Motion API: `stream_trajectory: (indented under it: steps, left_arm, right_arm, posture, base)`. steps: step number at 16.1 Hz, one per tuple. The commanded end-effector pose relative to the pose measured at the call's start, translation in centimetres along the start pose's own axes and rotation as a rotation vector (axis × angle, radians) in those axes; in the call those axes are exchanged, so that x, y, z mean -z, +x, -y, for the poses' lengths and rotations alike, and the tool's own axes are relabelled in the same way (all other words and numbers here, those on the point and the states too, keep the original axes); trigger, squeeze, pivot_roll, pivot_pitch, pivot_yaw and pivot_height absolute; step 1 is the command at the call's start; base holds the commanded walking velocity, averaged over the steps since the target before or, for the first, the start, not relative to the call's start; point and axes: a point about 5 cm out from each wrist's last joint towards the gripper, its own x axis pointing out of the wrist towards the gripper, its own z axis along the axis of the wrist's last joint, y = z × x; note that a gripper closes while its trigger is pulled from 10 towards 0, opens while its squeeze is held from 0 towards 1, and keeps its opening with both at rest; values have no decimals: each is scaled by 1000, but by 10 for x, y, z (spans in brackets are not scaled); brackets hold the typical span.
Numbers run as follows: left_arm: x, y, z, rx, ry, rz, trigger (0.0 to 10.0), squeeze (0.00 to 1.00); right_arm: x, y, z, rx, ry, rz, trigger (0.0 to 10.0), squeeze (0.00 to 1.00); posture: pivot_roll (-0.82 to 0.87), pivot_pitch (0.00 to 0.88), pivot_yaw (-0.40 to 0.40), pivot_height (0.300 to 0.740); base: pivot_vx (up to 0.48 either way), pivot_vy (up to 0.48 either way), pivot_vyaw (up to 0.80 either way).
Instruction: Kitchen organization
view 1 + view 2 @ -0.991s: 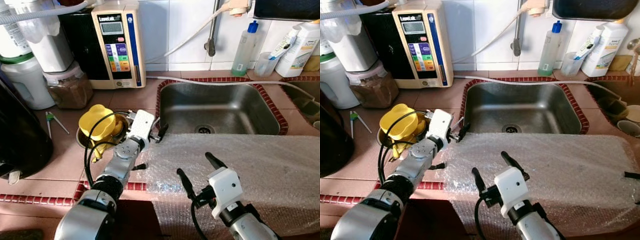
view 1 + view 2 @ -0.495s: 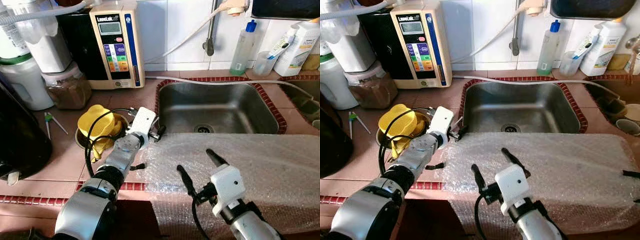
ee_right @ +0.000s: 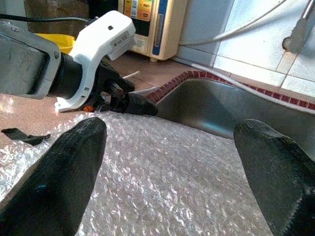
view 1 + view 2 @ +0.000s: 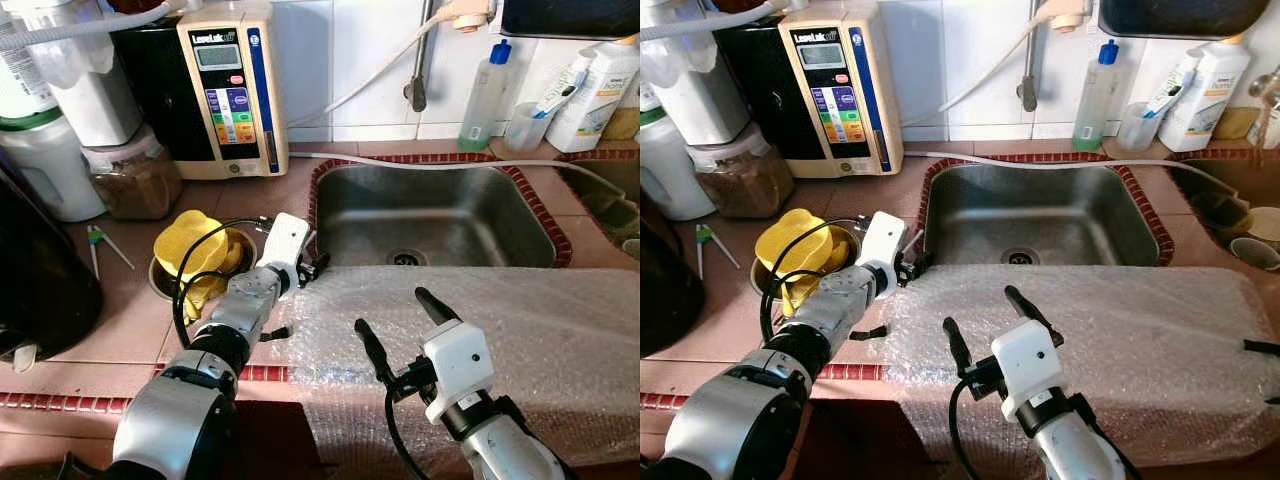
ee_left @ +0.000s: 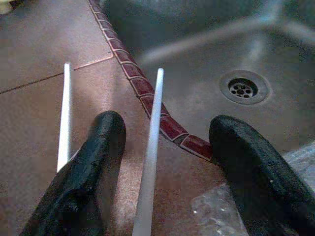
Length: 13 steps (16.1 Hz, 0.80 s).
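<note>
Left gripper [image 5: 162, 147] astride one of two white chopsticks [image 5: 150, 152].

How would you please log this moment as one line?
left hand: open, over two white sticks by sink corner | right hand: open, above bubble wrap

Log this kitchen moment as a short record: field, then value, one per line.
place: tiled counter beside a steel sink
left gripper: open, low at the sink's near-left corner, two thin white sticks between and beside its fingers
right gripper: open, above the bubble wrap
left of sink: bowl with yellow items
back wall: water ioniser, bottles
</note>
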Motion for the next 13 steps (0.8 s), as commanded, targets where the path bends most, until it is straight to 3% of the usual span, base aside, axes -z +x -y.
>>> stream_trajectory:
  steps: [1, 13]
  left_arm:
    - [28, -5, -4, -24, -34, -127, 0, 0]
    - [23, -4, -6, -46, -60, -88, 0, 0]
  right_arm:
    - [-6, 0, 1, 0, 0, 20, 10000, 0]
    - [-5, 1, 1, 1, -5, 12, 10000, 0]
  posture:
    - [-21, 46, 85, 740]
    - [-17, 48, 81, 740]
  base:
    - [0, 0, 0]
    - [0, 0, 0]
